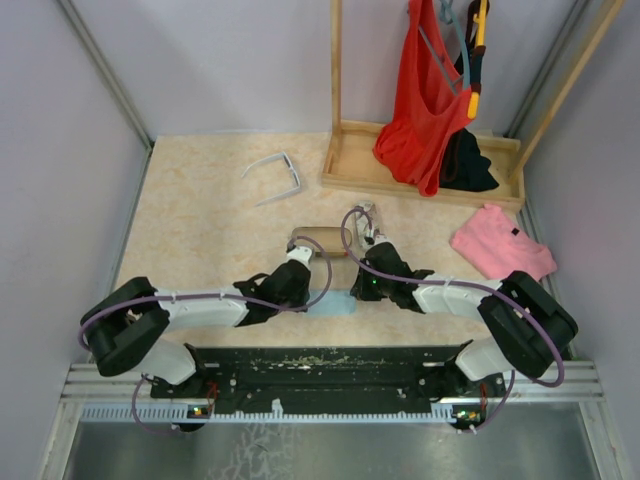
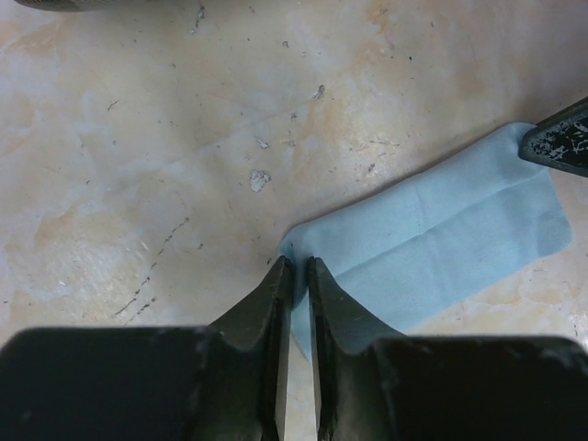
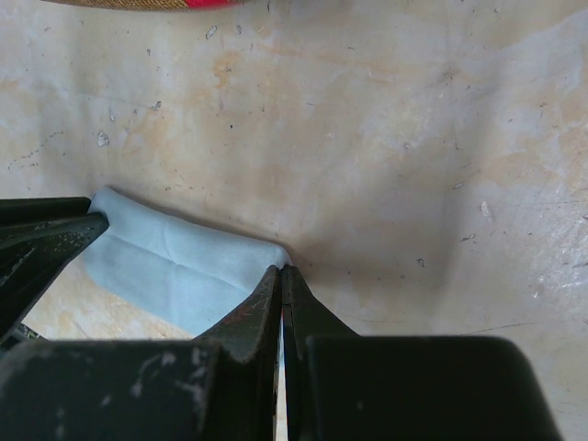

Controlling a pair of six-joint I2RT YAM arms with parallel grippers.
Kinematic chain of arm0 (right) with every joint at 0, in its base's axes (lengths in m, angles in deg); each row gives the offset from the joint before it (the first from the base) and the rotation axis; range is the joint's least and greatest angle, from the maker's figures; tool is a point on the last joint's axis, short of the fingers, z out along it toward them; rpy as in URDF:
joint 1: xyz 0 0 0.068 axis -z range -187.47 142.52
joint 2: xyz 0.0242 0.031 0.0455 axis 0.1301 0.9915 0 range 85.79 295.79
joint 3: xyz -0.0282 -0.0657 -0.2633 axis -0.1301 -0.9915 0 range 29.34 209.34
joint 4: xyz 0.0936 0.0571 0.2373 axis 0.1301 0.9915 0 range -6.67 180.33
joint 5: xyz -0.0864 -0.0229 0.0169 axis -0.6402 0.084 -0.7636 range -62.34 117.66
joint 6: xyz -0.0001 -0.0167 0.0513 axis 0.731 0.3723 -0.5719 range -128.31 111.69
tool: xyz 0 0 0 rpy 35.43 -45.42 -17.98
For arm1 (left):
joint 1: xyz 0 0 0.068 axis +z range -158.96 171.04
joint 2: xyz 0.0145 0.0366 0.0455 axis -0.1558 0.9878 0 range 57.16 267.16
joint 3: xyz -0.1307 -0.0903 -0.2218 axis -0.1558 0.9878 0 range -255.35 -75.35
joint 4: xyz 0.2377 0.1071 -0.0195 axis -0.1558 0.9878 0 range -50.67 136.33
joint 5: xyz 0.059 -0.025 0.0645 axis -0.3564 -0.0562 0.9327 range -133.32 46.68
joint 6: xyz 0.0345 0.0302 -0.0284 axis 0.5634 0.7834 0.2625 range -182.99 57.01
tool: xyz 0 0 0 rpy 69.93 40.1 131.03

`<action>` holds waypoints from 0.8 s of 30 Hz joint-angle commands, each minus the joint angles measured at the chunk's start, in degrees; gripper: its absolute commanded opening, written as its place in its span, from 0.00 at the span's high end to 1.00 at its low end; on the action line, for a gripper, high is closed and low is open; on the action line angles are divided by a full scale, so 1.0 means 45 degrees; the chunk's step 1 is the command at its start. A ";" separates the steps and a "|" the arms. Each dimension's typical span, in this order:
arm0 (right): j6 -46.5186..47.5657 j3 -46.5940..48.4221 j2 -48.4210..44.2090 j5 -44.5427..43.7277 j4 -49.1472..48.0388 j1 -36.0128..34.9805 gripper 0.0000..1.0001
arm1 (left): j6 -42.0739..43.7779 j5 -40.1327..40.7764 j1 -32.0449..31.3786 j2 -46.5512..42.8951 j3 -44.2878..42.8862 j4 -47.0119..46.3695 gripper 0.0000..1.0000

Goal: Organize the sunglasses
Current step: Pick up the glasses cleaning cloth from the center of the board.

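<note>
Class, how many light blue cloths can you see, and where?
1. The light blue cloth lies on the table near its front edge, the left gripper pinching one corner, the right gripper another. More could be hidden under the left arm or right arm.

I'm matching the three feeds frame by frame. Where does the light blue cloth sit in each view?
Top external: the light blue cloth is just below the picture's centre.
Left wrist: right of centre, running from the left fingers toward the right edge.
Right wrist: lower left, reaching the right fingers.
Shared landmark: the beige marbled table under it.
</note>
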State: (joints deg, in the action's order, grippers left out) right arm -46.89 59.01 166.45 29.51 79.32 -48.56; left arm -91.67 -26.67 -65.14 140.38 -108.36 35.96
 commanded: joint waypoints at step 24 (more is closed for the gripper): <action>0.0917 -0.0150 -0.1427 0.0099 -0.1222 0.0150 1.00 | 0.0112 0.1071 -0.0007 -0.1236 -0.0431 0.1068 0.99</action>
State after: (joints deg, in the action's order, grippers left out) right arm -44.34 57.78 162.21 30.89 76.35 -48.56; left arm -91.61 -23.83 -65.69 137.13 -109.41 40.35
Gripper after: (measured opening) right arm 0.004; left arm 0.016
